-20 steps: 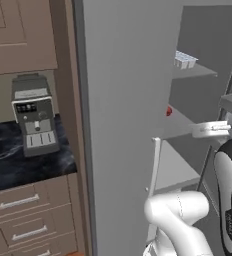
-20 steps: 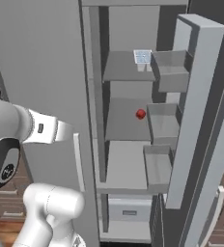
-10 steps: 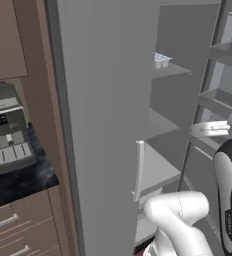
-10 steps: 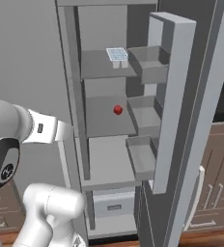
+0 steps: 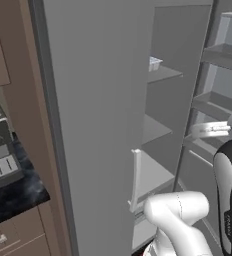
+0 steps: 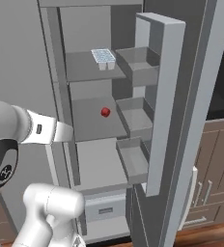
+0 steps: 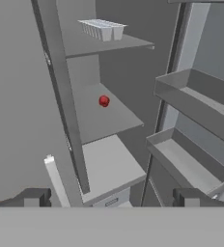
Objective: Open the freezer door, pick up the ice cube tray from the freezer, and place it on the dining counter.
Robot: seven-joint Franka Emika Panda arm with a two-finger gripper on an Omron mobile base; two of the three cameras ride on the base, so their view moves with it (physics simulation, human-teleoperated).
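Looking along our gripper (image 7: 111,198), we see its two dark fingertips (image 7: 34,197) spread wide with nothing between them, low in front of the open freezer. Just beyond them sits the bottom shelf, and to our right the freezer door (image 6: 181,106) stands swung out, its inner bins facing us. Further in, on the middle shelf, lies a small red ball (image 7: 104,101). Farthest and highest is the ice cube tray (image 7: 102,29), resting on the top shelf near the front edge, well above the fingers and slightly left of their midline. Its long side seems to run back into the shelf, so we judge the reach must go up and forward.
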